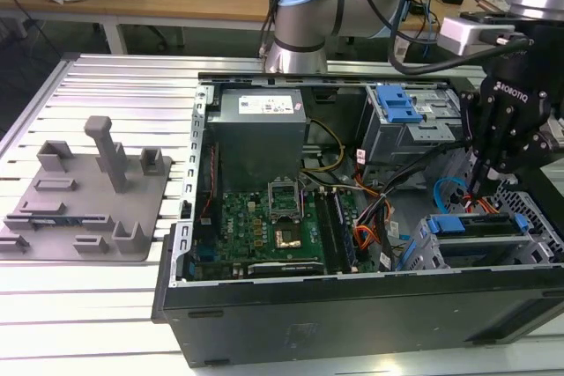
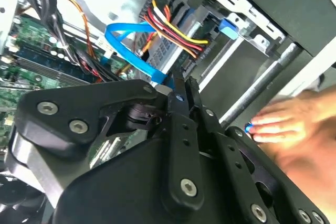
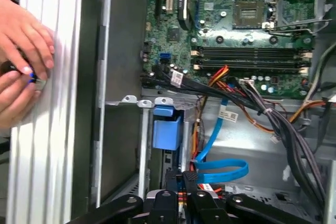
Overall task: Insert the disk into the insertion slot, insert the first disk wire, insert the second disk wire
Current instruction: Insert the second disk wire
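Observation:
The disk (image 1: 471,223) lies inside the insertion slot (image 1: 529,237) of the grey drive cage at the exterior view's right, and its blue carrier (image 3: 167,134) shows at the cage mouth. My gripper (image 1: 477,188) hangs just above the back of the disk. In both wrist views its fingers (image 2: 178,92) are pressed together on the black plug at the end of a flat blue disk wire (image 3: 220,169), which loops away beside them. A bundle of red, yellow and black wires (image 2: 176,29) runs to the disk's back edge close to the fingertips.
A person's hands (image 3: 21,61) rest on the ribbed table outside the case wall, holding a small blue item. The motherboard (image 1: 273,226), the grey power supply (image 1: 260,129) and a second bay with a blue latch (image 1: 397,105) fill the open case. Loose cables crowd the space beside the cage.

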Motion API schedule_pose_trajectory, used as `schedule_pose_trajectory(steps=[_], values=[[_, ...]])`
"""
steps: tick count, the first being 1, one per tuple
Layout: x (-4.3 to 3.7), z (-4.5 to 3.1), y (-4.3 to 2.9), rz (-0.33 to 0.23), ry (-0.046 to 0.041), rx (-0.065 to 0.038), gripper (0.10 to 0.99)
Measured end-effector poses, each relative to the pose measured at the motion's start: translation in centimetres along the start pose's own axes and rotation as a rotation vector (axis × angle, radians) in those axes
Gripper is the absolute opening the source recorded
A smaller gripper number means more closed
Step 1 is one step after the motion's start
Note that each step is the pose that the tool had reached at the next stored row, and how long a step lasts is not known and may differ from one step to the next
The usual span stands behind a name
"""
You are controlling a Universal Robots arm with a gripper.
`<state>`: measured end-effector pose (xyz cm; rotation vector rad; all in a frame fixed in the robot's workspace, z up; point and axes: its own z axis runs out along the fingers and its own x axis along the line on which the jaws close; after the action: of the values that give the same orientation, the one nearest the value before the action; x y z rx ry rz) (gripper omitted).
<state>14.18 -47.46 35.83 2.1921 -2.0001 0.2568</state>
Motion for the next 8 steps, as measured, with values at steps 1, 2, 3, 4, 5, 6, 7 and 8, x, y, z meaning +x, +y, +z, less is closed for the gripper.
schedule_pose_trajectory(steps=[1, 2, 3, 4, 5, 6, 7, 8], values=[[0.15, 0.03, 0.01, 0.000, -0.0137, 0.001, 0.161], [0.49, 0.12, 0.03, 0.000, -0.0450, 0.004, 0.161], [0.68, 0.16, 0.05, 0.001, -0.0607, 0.006, 0.161], [0.83, 0.19, 0.06, 0.001, -0.0724, 0.007, 0.161], [1.13, 0.28, 0.10, 0.001, -0.0926, 0.008, 0.161], [1.33, 0.31, 0.11, 0.002, -0.0985, 0.009, 0.161], [1.50, 0.35, 0.09, 0.002, -0.1019, 0.009, 0.161], [1.74, 0.42, -0.11, 0.003, -0.1030, 0.009, 0.161]])
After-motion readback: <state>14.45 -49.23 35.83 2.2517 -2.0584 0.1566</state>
